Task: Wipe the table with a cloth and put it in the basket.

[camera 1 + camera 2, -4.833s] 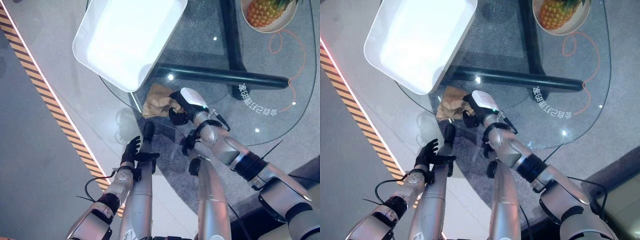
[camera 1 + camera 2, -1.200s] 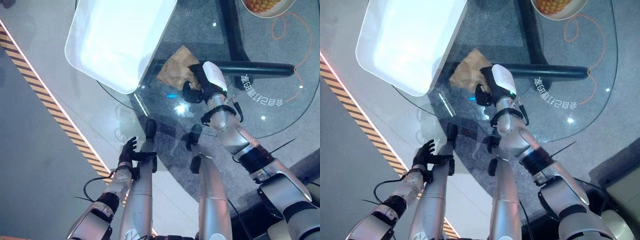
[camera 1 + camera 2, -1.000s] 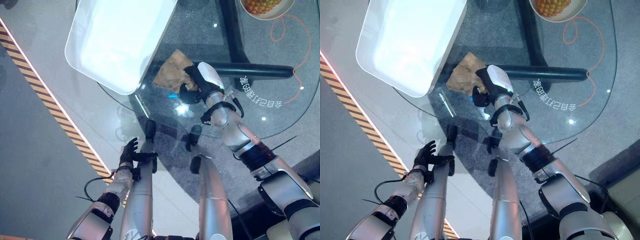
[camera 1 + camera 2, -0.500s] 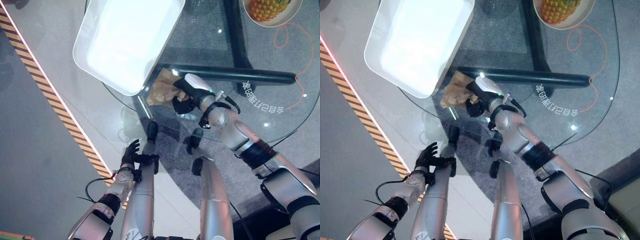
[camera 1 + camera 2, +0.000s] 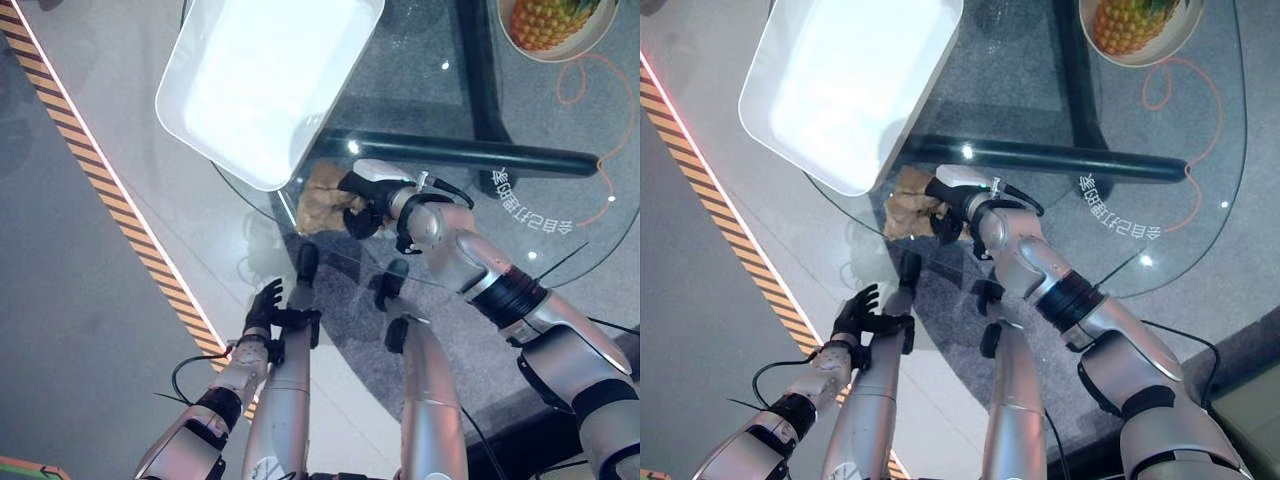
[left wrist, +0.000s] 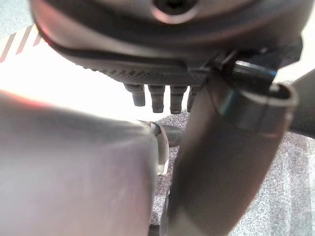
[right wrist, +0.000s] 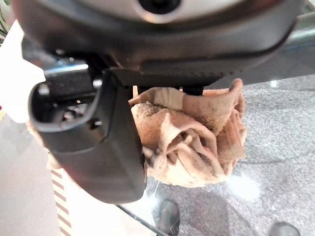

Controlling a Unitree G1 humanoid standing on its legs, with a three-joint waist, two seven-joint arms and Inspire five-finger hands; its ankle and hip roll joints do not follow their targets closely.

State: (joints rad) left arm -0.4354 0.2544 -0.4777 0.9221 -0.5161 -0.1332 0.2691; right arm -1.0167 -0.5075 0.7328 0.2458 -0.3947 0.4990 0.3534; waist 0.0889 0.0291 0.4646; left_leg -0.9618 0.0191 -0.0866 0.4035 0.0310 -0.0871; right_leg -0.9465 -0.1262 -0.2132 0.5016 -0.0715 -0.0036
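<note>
Right hand (image 5: 368,195) has its fingers curled round the bunched cloth (image 5: 322,196), held against the glass table (image 5: 560,190) near its edge, just below the white basket (image 5: 200,130). Left hand (image 5: 262,305) hangs low with fingers apparently relaxed, holding nothing. Wiping appears under way; binning remains outstanding.

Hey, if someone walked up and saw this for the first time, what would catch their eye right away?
First the big white basket, glaring bright on the far left part of the glass table. Just below its near corner, the right hand clutches a crumpled tan cloth at the table's edge. A pineapple in a bowl sits at the far right, and the left hand hangs open low beside the table.
</note>
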